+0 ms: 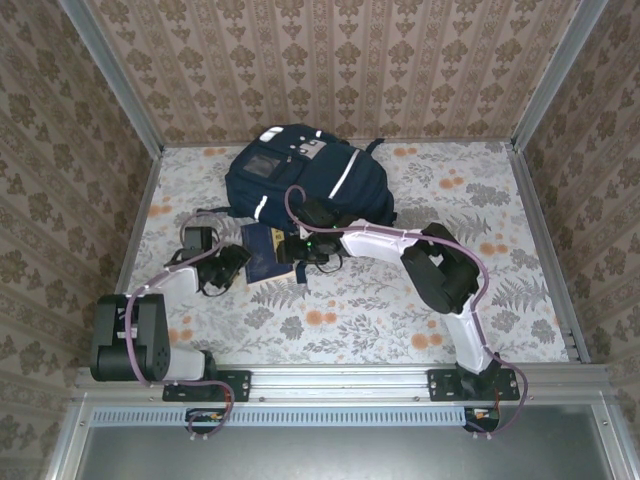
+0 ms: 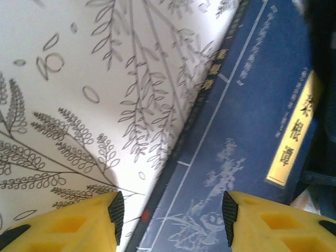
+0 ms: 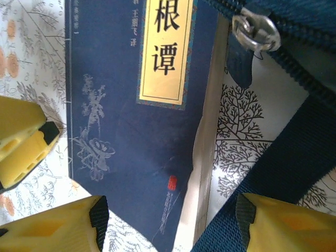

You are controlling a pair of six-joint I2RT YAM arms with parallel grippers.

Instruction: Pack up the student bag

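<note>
The student bag (image 1: 305,180), a large navy backpack with white stripes, lies at the back middle of the table. Its zipper pull (image 3: 254,29) and a dark strap (image 3: 273,173) show in the right wrist view. In front of the bag a navy book (image 1: 262,258) with a yellow title label (image 3: 163,52) lies flat on the cloth. My left gripper (image 2: 172,216) is open over the book's (image 2: 252,126) spine edge, one finger over the cloth and one over the cover. My right gripper (image 3: 172,218) is open over the book's page-edge corner, with its right finger (image 3: 245,212) above the strap.
A floral tablecloth (image 1: 400,300) covers the table, which has patterned walls on three sides and a metal rail (image 1: 340,380) at the near edge. One yellow finger of the left gripper (image 3: 21,142) sits close beside the book, opposite my right gripper.
</note>
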